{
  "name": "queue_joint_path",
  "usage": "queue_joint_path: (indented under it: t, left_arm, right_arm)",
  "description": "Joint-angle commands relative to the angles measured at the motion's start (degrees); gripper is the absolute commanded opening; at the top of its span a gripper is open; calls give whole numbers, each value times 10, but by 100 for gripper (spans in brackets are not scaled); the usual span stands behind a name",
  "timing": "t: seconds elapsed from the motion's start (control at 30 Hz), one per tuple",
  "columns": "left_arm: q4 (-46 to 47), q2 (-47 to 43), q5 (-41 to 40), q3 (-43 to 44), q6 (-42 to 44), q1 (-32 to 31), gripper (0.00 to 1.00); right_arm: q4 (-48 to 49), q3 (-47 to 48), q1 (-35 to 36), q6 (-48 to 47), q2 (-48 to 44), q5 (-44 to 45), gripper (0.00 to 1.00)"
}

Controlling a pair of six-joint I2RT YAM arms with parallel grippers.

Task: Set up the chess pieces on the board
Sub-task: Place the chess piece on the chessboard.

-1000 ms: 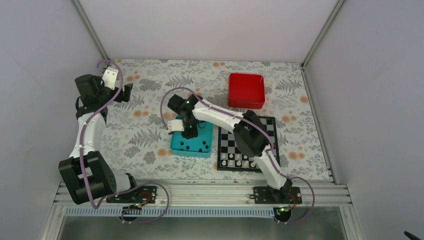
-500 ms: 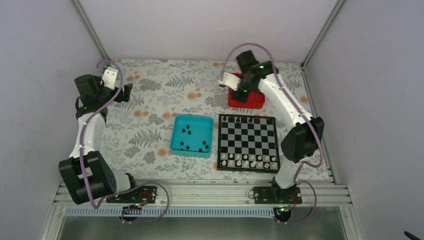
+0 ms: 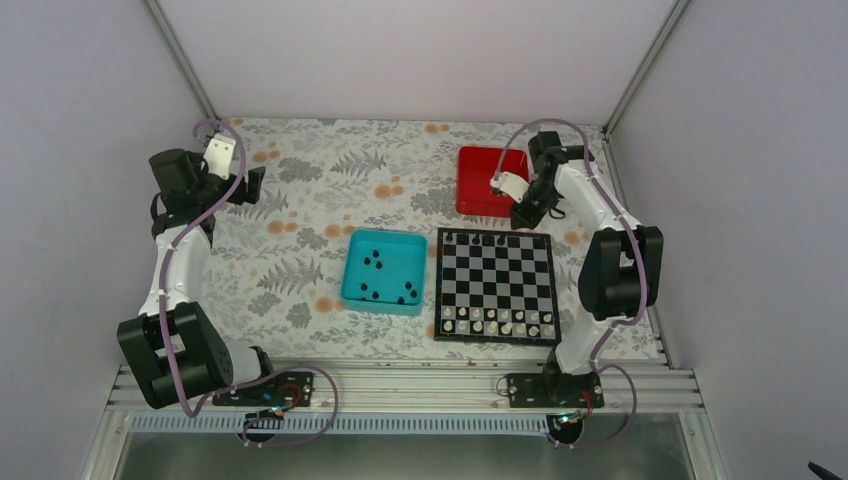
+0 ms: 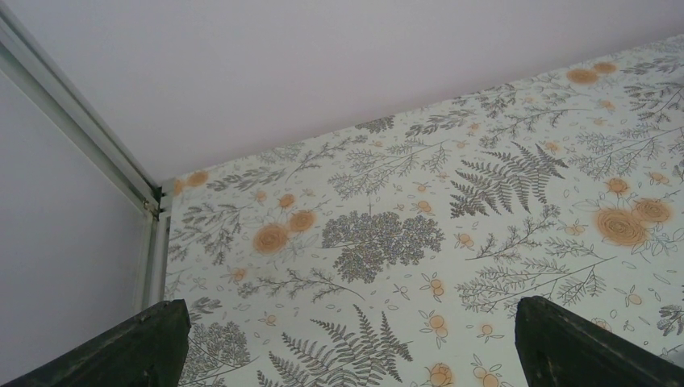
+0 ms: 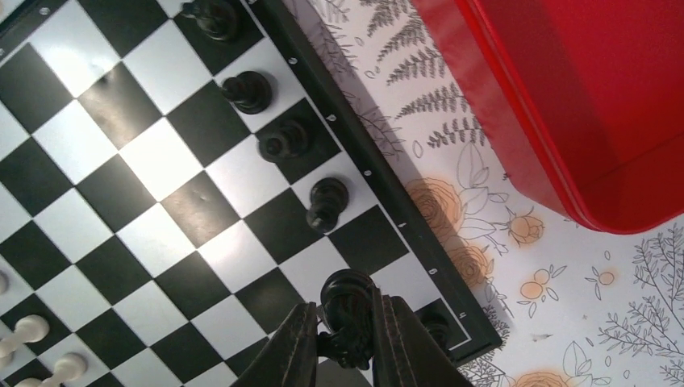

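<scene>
My right gripper (image 3: 527,212) hovers over the far right corner of the checkered board (image 3: 497,285). In the right wrist view it (image 5: 345,339) is shut on a black chess piece (image 5: 347,302), held above the board short of its last file. Several black pieces (image 5: 325,201) stand along the board's far row, and one (image 5: 435,326) is partly hidden behind my finger at the corner. More black pieces (image 3: 372,260) lie in the teal tray (image 3: 395,250). My left gripper (image 3: 255,182) is open and empty at the far left, its fingers (image 4: 121,347) wide over the floral cloth.
A red tray (image 3: 487,180) sits just behind the board, close to my right gripper; its corner shows in the right wrist view (image 5: 581,97). White pieces (image 3: 497,322) fill the board's near rows. Walls and metal rails bound the table.
My right arm has swung from the teal tray, past the red tray, to the board's far right corner with a black piece in its jaws. The left arm has not moved.
</scene>
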Motion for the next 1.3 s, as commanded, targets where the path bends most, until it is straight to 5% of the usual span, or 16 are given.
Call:
queue_joint_path:
  t: [0.0, 1.0, 1.27]
  left_arm:
    - [0, -9, 11, 5, -4, 4, 100]
    - [-2, -5, 11, 8, -4, 4, 100]
    - [-4, -4, 9, 9, -3, 4, 100]
  right_arm:
    - [33, -13, -28, -14, 16, -16, 14]
    - [76, -62, -73, -16, 86, 25, 18]
    - [68, -56, -75, -22, 82, 9, 26]
